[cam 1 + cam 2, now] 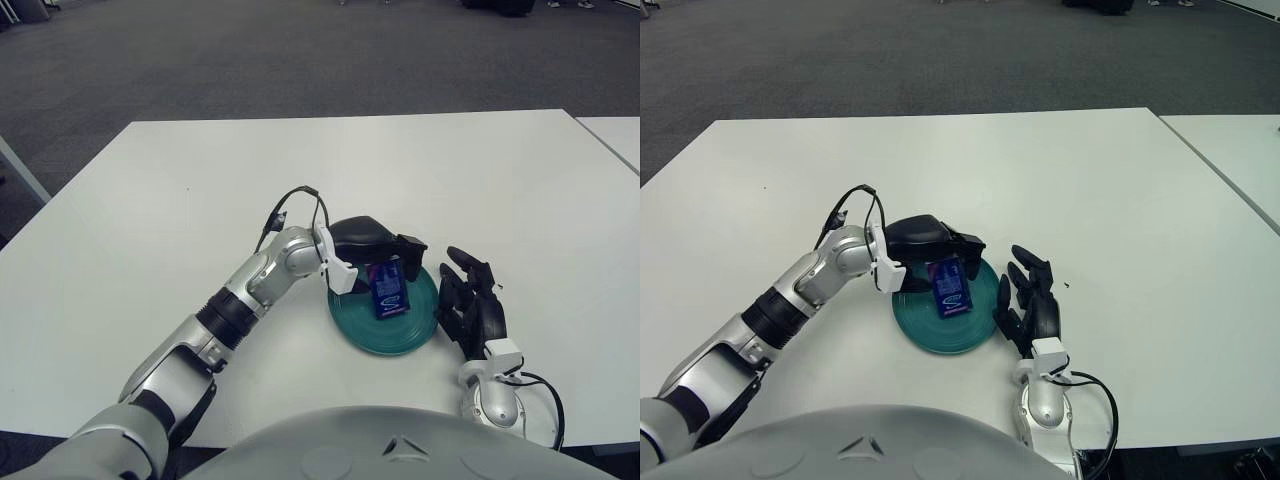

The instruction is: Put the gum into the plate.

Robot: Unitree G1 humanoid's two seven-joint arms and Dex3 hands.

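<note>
The worktop (150, 230) is viewed from above and behind by both head-mounted eyes, angled forward and down; the left hand (375, 255) is shared centrally.

The small flat gum packet (390, 295) is dark blue with a pale oval mark and light print on its face. The round glazed plate (415, 325) is teal green. The left hand (385, 255) is black with a white wrist piece; the right hand (473, 308) is black. The smooth tabletop (150, 230) is plain white, the carpet floor (250, 60) dark grey.

One gum pack (390, 292), one plate (372, 335), two hands, one table (480, 180)
</note>
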